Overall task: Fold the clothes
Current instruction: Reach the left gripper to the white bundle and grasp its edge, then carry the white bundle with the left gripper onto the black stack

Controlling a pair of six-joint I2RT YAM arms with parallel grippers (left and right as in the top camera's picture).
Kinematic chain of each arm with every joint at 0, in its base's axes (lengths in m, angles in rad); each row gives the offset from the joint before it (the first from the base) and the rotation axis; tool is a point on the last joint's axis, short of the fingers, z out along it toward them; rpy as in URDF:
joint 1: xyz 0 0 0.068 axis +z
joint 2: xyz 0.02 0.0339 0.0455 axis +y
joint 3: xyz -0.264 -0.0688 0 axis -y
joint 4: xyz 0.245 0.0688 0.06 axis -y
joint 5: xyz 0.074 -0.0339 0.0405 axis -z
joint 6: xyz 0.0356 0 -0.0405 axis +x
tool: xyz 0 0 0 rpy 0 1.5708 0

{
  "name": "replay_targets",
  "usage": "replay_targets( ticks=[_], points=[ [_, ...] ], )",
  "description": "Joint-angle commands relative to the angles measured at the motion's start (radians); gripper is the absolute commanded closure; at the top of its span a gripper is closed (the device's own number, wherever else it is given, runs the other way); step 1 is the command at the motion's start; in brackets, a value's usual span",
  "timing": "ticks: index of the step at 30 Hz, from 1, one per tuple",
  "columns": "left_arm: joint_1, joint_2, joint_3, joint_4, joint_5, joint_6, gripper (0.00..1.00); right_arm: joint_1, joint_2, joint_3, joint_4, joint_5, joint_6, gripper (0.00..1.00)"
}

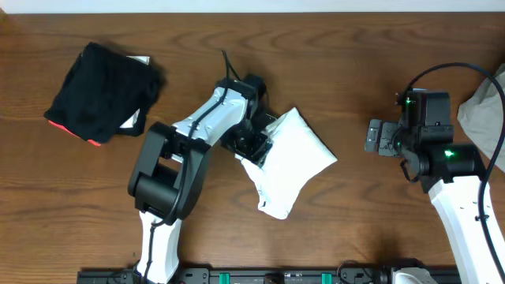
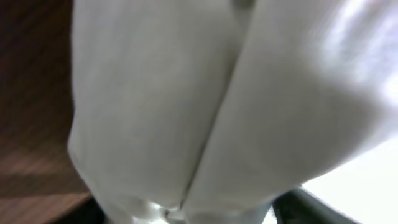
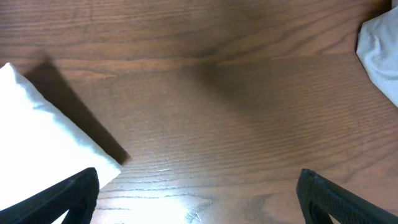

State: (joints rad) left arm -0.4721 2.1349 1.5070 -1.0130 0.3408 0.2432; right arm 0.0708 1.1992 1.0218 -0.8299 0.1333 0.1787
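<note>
The white T-shirt (image 1: 296,158) lies folded into a compact, slanted bundle at the middle of the table, plain side up, no lettering showing. My left gripper (image 1: 251,143) is at the bundle's left edge and is closing on the cloth. In the left wrist view the white fabric (image 2: 186,93) fills the frame, with a fold line running down to the jaws. My right gripper (image 1: 372,136) is open and empty, hovering over bare wood to the right of the shirt. In the right wrist view the gripper (image 3: 199,205) is spread wide, and the shirt's corner (image 3: 37,130) shows at the left.
A black folded garment with a red-orange edge (image 1: 99,91) lies at the back left. A pale grey cloth (image 1: 485,110) lies at the right edge of the table and also shows in the right wrist view (image 3: 379,50). Bare wooden table (image 1: 355,63) lies between.
</note>
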Motion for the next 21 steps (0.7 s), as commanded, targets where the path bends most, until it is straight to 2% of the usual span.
replay_targets(
  ticks=[1,5,6,12,21],
  points=[
    [-0.005,0.051,-0.014,0.005,0.017,0.022,0.51,-0.011,-0.004,0.005,-0.001,0.019,-0.004,0.01],
    [-0.005,0.051,-0.014,0.005,0.014,0.022,0.89,-0.011,-0.004,0.005,-0.001,0.019,-0.004,0.01],
    [-0.005,0.051,-0.013,0.005,0.014,0.022,0.94,-0.011,-0.004,0.005,-0.001,0.019,-0.004,0.01],
    [-0.002,0.040,0.051,-0.043,-0.003,0.022,0.94,-0.012,-0.004,0.005,-0.001,0.019,-0.004,0.01],
    [0.002,-0.055,0.171,-0.084,-0.201,0.014,0.94,-0.011,-0.004,0.005,-0.001,0.019,-0.004,0.01]
  ],
)
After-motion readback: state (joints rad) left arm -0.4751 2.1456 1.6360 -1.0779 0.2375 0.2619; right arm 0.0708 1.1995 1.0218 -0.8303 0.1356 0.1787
